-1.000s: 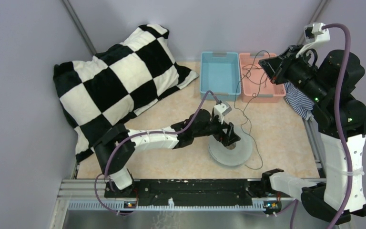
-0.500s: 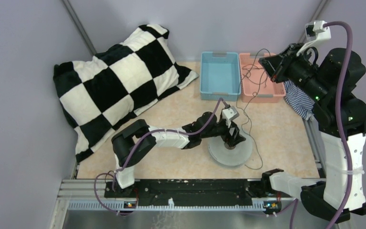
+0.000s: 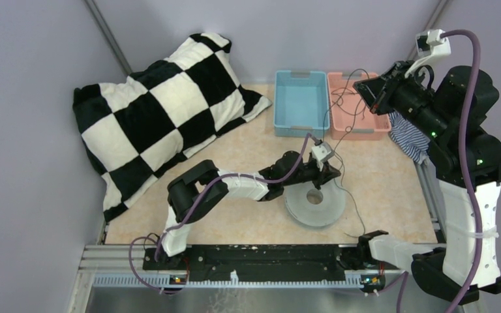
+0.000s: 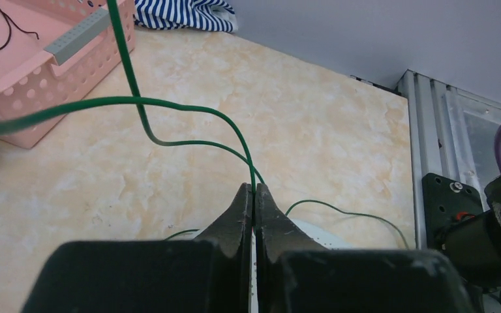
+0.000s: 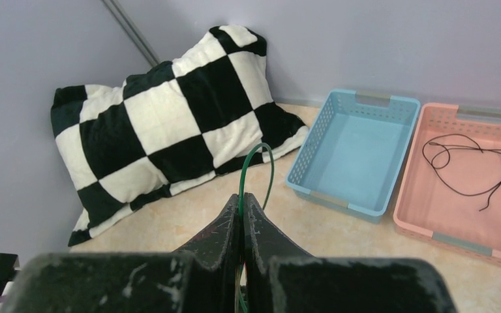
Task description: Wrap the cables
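Thin cable (image 4: pixel 124 98) (green in the wrist views) is pinched in the clenched tips of the left gripper (image 4: pixel 253 189), at the grey spool's (image 3: pixel 316 207) far edge. Another stretch is clamped in the right gripper (image 5: pixel 242 199), raised by the pink basket (image 3: pixel 359 135).

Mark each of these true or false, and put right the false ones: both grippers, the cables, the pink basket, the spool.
1. The left gripper is shut on the green cable. True.
2. The right gripper is open and holds nothing. False: it is shut on the green cable too.
3. The pink basket has no cable in it. False: a black cable lies loosely looped in the pink basket.
4. The pale grey spool lies flat on the table, right by the left gripper. True.
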Controlling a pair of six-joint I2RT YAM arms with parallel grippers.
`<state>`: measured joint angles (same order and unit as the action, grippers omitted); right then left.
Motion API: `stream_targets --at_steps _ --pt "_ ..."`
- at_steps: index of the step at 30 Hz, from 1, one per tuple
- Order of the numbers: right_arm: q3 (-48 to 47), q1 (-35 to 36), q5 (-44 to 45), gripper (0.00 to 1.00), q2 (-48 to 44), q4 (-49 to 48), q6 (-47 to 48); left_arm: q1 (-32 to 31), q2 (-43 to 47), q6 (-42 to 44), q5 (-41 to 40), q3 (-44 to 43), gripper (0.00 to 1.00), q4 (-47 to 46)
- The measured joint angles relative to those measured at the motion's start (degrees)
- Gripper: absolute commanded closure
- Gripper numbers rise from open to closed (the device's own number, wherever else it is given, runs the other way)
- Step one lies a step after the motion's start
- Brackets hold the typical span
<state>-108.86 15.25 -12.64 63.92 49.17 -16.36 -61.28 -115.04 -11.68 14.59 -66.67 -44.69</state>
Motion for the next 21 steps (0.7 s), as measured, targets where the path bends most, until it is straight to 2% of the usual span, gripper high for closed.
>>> stream_targets --at_steps 8,11,17,18,19,20,21 --pt "2.5 0.0 4.5 1.00 -1.9 0.3 -1.1 0.0 1.0 2.2 -3.2 0.0 1.00 0.5" --pt "3.5 0.0 8.5 1.00 -2.8 0.7 -1.7 0.0 4.0 1.7 -4.7 0.2 1.00 4.1" --pt "10.7 0.0 23.9 0.99 -5.4 1.0 -1.9 1.1 15.0 -1.9 -5.6 -4.2 1.00 24.5" --pt "13.0 0.0 26.9 0.96 -6.1 1.2 -2.1 1.6 16.9 -2.5 -5.1 -5.6 1.00 27.8" --pt "15.6 0.0 30.0 0.88 -6.6 1.4 -2.3 2.3 18.8 -3.2 -4.6 -7.2 1.00 30.8" --pt "17.5 0.0 32.5 0.73 -6.9 1.5 -2.4 3.1 20.6 -3.7 -3.7 -8.9 1.00 33.8" --pt "20.0 0.0 35.3 0.51 -7.1 1.4 -2.6 4.0 22.2 -4.0 -2.9 -10.6 1.00 36.6"
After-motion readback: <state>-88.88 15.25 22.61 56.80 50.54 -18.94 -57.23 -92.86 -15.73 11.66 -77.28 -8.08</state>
